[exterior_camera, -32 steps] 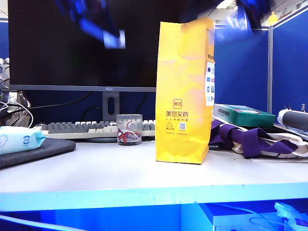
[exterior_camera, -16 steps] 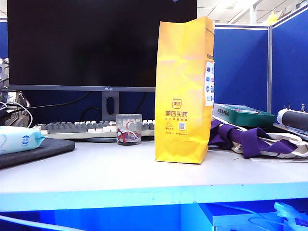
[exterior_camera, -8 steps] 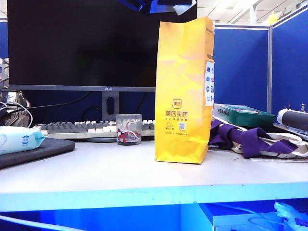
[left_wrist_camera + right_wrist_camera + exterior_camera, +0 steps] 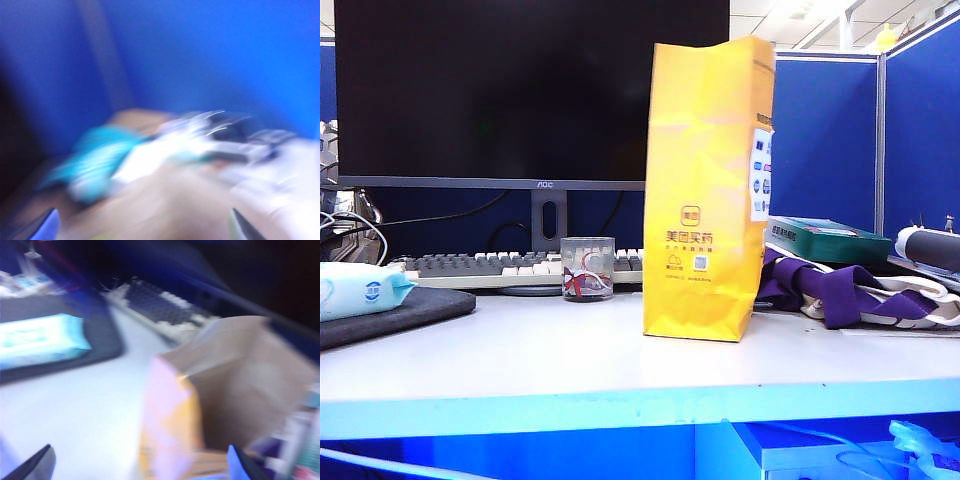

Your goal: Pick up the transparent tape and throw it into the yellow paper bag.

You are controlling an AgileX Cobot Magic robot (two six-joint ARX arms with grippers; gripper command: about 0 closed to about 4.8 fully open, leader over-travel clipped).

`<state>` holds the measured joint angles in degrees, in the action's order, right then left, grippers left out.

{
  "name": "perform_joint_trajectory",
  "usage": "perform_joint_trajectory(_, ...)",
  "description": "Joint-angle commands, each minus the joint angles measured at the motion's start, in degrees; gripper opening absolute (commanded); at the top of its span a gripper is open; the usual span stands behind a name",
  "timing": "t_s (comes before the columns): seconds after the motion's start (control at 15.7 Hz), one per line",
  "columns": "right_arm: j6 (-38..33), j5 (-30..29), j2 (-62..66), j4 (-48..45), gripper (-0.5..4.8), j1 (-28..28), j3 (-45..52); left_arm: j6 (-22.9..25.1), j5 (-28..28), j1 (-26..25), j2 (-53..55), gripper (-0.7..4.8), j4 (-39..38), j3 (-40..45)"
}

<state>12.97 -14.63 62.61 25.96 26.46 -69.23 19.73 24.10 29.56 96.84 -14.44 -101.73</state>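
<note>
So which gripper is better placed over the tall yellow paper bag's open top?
Right gripper: open, looking down into the yellow paper bag's mouth. Left gripper, also open, faces a blue partition, view blurred.

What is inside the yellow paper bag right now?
The right wrist view looks into the yellow paper bag: only its brown inner walls show, blurred. The bottom is out of sight, so whether the transparent tape lies inside cannot be told. In the exterior view its closed front hides everything.

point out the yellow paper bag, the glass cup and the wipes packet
yellow paper bag (image 4: 703, 190): exterior view, middle of its front face
glass cup (image 4: 588, 268): exterior view, middle of its side wall
wipes packet (image 4: 360, 290): exterior view, middle of its pale blue wrapper
</note>
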Motion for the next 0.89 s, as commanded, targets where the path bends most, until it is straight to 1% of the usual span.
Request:
perform_joint_trajectory(0.06, 0.87, 2.1, -2.19, -5.84, 4.63, 0.02, -0.37, 3.43, -3.54, -5.6, -12.37, 4.79, -12.37, -0.37)
perform_joint_trajectory(0.13, 0.74, 2.12, -3.48, -6.88, 4.63, 0.02, -0.37, 1.53, 0.22, -10.43, -16.52, 4.79, -16.81, -0.28)
perform_joint_trajectory(0.19, 0.74, 2.62, -5.2, -6.95, 4.63, 0.02, -0.37, 1.27, 0.57, -14.25, -19.12, 4.79, -21.57, -0.26)
perform_joint_trajectory(0.25, 0.7, 3.63, -6.97, -6.86, 4.63, 0.02, -0.35, 1.84, 0.59, -19.06, -21.09, 4.79, -26.86, -0.26)
perform_joint_trajectory(0.32, 0.72, 5.44, -9.88, -6.88, 4.63, 0.02, -0.35, 4.55, 0.63, -26.08, -23.23, 4.79, -34.21, -0.26)
perform_joint_trajectory(0.38, 0.68, 7.19, -12.79, -6.56, 4.63, 0.02, -0.35, 5.25, 2.1, -30.1, -24.63, 4.79, -38.45, -0.15)
perform_joint_trajectory(0.45, 0.68, 9.03, -15.72, -6.08, 4.63, 0.02, -0.33, 3.78, 5.97, -32.72, -26.53, 4.79, -39.15, 0.94)
perform_joint_trajectory(0.51, 0.24, 9.25, -18.53, -5.97, 4.63, 0.07, -0.28, 4.04, 8.68, -36.35, -29.42, 4.79, -38.18, 3.52)
perform_joint_trajectory(0.57, -0.09, 10.16, -21.35, -5.77, 4.63, 0.07, -0.26, 3.87, 8.76, -37.51, -32.48, 4.79, -36.81, 6.4)
perform_joint_trajectory(0.64, -0.09, 12.46, -24.87, -4.81, 4.63, 0.04, -0.22, 3.85, 8.46, -37.35, -36.68, 4.79, -36.11, 10.21)
perform_joint_trajectory(0.7, -0.13, 14.71, -28.57, -4.55, 4.63, 0.07, 0.28, 3.82, 7.28, -37.38, -40.94, 4.79, -36.02, 14.23)
perform_joint_trajectory(0.76, -0.66, 14.62, -31.56, -5.27, 4.64, 0.07, 1.38, 3.82, 4.74, -37.42, -44.7, 4.79, -35.78, 17.73)
perform_joint_trajectory(0.83, -2.29, 14.56, -35.85, -6.51, 4.63, 0.07, 4.11, 2.93, 1.38, -37.42, -50.62, 4.79, -33.73, 23.34)
perform_joint_trajectory(0.89, -3.52, 14.53, -38.29, -6.97, 4.63, 0.07, 6.45, -0.85, 1.42, -37.42, -55.34, 4.79, -30.32, 27.91)
